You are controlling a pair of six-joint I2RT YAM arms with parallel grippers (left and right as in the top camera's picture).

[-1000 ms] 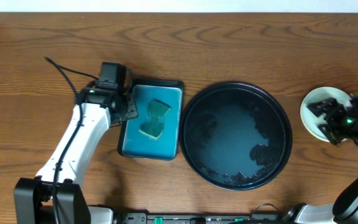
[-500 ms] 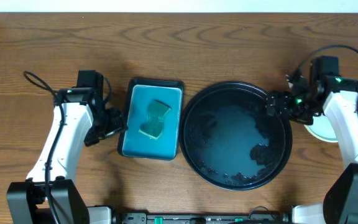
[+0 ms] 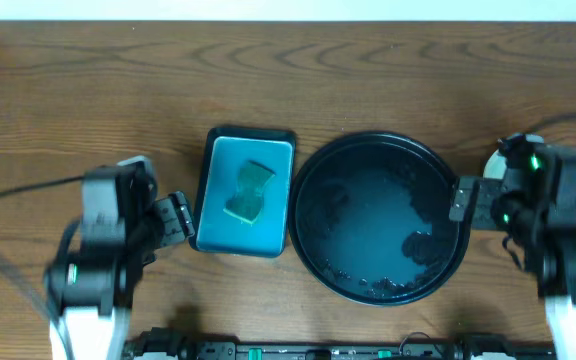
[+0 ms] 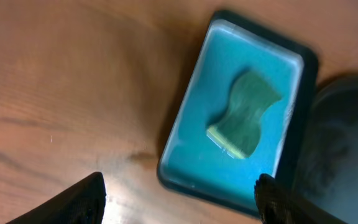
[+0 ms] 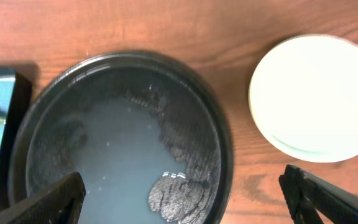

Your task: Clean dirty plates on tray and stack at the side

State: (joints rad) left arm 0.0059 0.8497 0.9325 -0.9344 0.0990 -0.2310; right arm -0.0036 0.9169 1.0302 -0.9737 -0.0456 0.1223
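Note:
The round black tray (image 3: 311,172) sits right of centre and holds cloudy water and dark foam patches, with no plate on it; it also shows in the right wrist view (image 5: 222,149). The plates (image 5: 316,93) lie stacked on the table right of the tray, the top one pale mint-white with no marks showing. In the overhead view the right arm hides most of the plates (image 3: 494,166). My left gripper (image 3: 174,220) (image 4: 179,199) is open and empty beside the teal tray. My right gripper (image 3: 465,200) (image 5: 182,196) is open and empty over the black tray's right rim.
A teal rectangular tray (image 3: 218,215) (image 4: 197,112) stands left of the black tray, touching it or nearly so. A green and yellow sponge (image 3: 249,190) (image 4: 244,112) lies in it. Bare wood stretches along the back and far left.
Both arms have swung back toward the table's near edge and are motion-blurred. The right gripper left the plates a second ago, crossed the tray's right rim, and hangs there open.

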